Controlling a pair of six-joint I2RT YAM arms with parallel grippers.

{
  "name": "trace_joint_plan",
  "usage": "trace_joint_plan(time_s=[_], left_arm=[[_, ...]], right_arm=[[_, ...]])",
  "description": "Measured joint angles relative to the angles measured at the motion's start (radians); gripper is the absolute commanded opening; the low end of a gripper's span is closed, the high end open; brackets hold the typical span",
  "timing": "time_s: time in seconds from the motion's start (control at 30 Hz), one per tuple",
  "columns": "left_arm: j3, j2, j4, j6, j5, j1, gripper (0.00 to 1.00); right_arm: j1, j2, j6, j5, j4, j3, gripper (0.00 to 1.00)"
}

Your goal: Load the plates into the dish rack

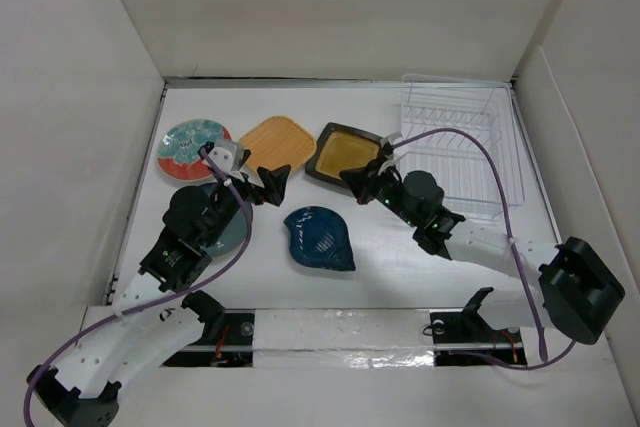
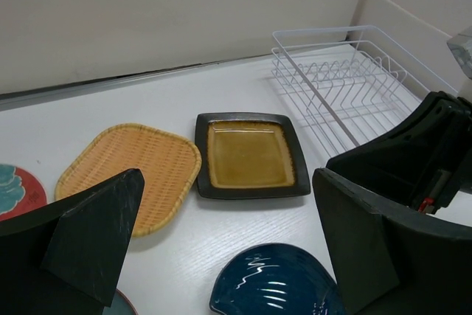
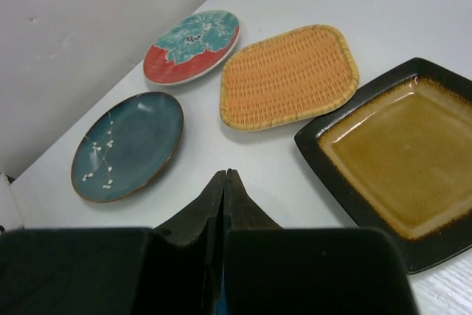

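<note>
Right gripper [image 1: 350, 179], shut and empty, sits at the near corner of our mustard plate [image 1: 346, 152], rack [image 1: 462, 147] just right of it. Left gripper [image 1: 272, 185] gapes wide by the orange plate [image 1: 277, 143].

My left gripper [image 2: 227, 182] is spread wide over the white table [image 2: 221, 86], one dark finger [image 2: 96, 230] at each lower corner. Between them the orange woven plate [image 2: 133, 171] and the black-rimmed mustard plate [image 2: 251, 154] lie side by side, with the dark blue leaf plate [image 2: 269, 285] nearer me and the red-rimmed floral plate [image 2: 15, 191] cut off at the left edge. The white wire dish rack [image 2: 346, 82] stands empty at the far right, and the right arm [image 2: 420, 153] is a black bulk in front of it.
</note>
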Motion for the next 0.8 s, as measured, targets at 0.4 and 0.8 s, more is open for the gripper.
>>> trace_joint_plan(time_s=[0.4,0.8], left_arm=[[-0.008,-0.073,0.008,-0.02,-0.043,0.0,0.99],[-0.009,-0.112,-0.009,-0.066,-0.112,0.001,0.99]], right_arm=[[0.049,0.238,0.042,0.155,-0.154,0.185,0.08],[0.203,0.531,0.209,0.227,-0.232,0.455,0.66]])
